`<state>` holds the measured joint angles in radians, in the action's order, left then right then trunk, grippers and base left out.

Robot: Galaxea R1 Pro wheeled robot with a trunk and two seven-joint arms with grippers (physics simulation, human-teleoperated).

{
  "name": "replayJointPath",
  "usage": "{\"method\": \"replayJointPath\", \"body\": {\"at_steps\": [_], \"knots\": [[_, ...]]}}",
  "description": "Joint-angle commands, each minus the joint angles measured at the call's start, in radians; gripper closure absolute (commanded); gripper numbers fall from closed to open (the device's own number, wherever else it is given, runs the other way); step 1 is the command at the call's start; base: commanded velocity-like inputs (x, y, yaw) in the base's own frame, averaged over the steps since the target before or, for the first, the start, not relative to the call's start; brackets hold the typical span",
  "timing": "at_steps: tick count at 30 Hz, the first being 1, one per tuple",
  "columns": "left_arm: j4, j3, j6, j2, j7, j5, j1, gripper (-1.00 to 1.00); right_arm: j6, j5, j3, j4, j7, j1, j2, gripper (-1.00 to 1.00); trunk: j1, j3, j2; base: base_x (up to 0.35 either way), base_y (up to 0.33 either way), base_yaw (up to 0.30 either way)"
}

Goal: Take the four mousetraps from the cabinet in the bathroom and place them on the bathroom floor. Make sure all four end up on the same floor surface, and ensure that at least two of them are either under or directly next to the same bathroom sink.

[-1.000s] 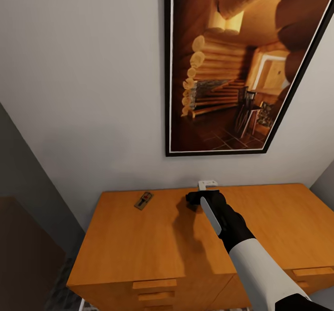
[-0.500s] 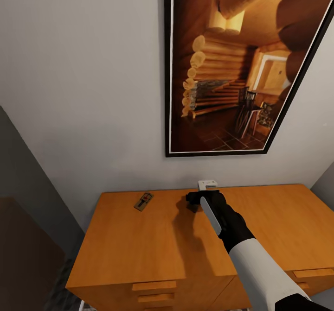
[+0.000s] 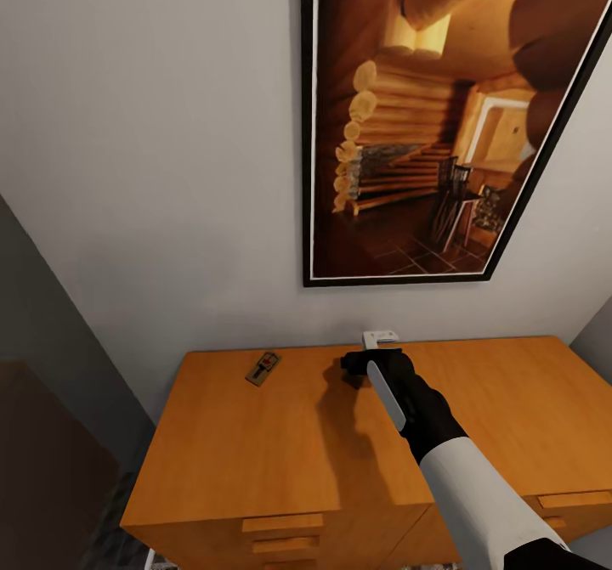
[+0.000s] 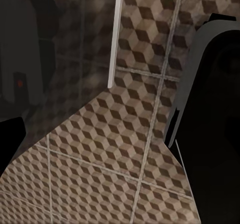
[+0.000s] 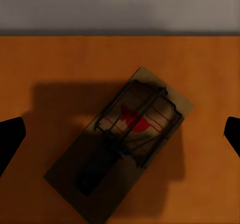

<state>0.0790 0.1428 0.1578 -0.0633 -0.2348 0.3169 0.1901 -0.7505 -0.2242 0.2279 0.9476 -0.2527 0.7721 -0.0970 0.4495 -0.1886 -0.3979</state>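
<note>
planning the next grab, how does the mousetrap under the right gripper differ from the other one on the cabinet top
The mousetrap below the right gripper sits near the middle of the cabinet top's back edge; the other mousetrap lies toward the back left corner. The first mousetrap lies between the open fingertips in the right wrist view; the other has no gripper near it. Both lie flat and askew on the top, brown boards with a red mark.

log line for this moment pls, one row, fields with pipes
phase: pre-grasp | right gripper: open, above mousetrap on cabinet top | second mousetrap: near back left of top | left wrist view: bathroom floor
</note>
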Motion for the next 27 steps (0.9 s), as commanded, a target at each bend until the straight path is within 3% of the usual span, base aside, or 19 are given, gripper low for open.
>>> {"method": "replayJointPath", "body": {"at_steps": [1, 27], "knots": [[0.004, 0.009, 0.006, 0.000, 0.000, 0.008, 0.002, -1.00, -0.003, -0.010, 0.002, 0.001, -0.009, 0.001, 0.000, -1.00, 0.001, -0.003, -0.002, 0.000, 0.000, 0.000], [0.004, 0.009, 0.006, 0.001, 0.000, 0.008, 0.002, -1.00, -0.001, -0.010, 0.002, -0.003, -0.008, 0.001, 0.001, -1.00, 0.001, -0.033, -0.002, 0.000, 0.000, 0.000]]}}
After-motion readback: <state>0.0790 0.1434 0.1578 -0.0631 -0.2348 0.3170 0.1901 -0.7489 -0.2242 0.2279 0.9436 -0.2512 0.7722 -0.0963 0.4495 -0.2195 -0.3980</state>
